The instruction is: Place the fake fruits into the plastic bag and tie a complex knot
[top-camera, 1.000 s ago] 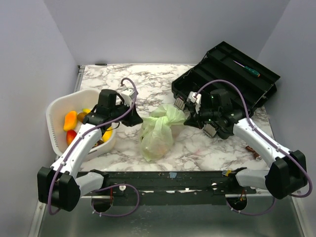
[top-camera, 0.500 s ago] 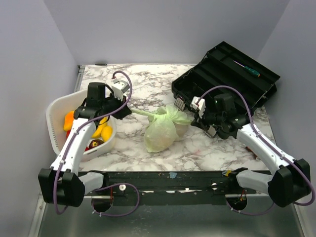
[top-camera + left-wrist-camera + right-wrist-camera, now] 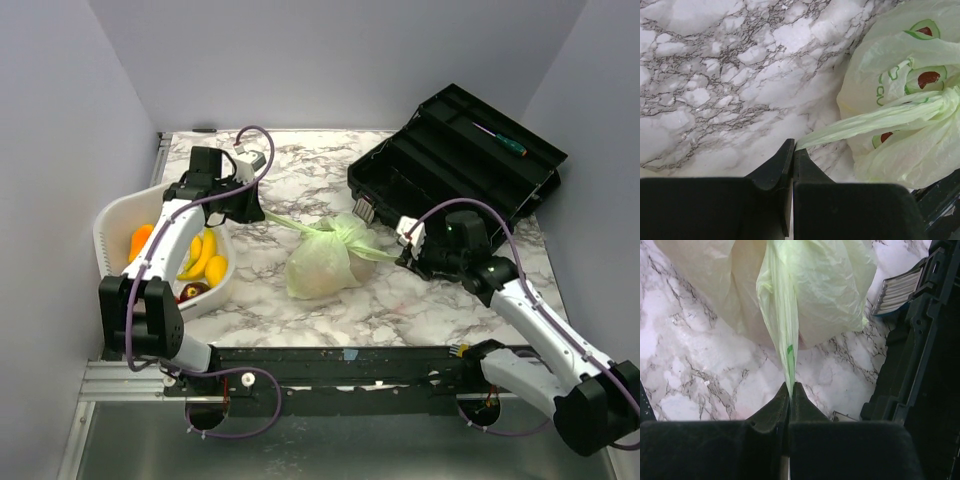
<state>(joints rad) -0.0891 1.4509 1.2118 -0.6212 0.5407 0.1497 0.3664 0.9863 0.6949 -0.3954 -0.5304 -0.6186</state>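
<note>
The pale green plastic bag [image 3: 320, 265] lies bulging on the marble table, its handles twisted into a knot [image 3: 345, 230] on top. From the knot one handle runs taut to the left, where my left gripper [image 3: 262, 213] is shut on its end [image 3: 850, 127]. The other handle [image 3: 785, 335] stretches to the right into my right gripper [image 3: 400, 256], shut on it. The bag [image 3: 910, 100] shows avocado prints. Fake fruits [image 3: 200, 262], yellow, orange and dark red, lie in the white basket [image 3: 110, 225] at left. Fruits inside the bag are hidden.
An open black toolbox [image 3: 455, 160] with a green-handled screwdriver [image 3: 500, 138] stands at the back right, close behind the right gripper [image 3: 790, 386]. The left gripper [image 3: 793, 145] hovers over bare marble. A small brown object [image 3: 512, 305] lies near the right arm.
Both grippers have pulled apart, the left going back-left and the right going right and nearer. The handles drew taut and the bag settled lower with the knot tightening.
</note>
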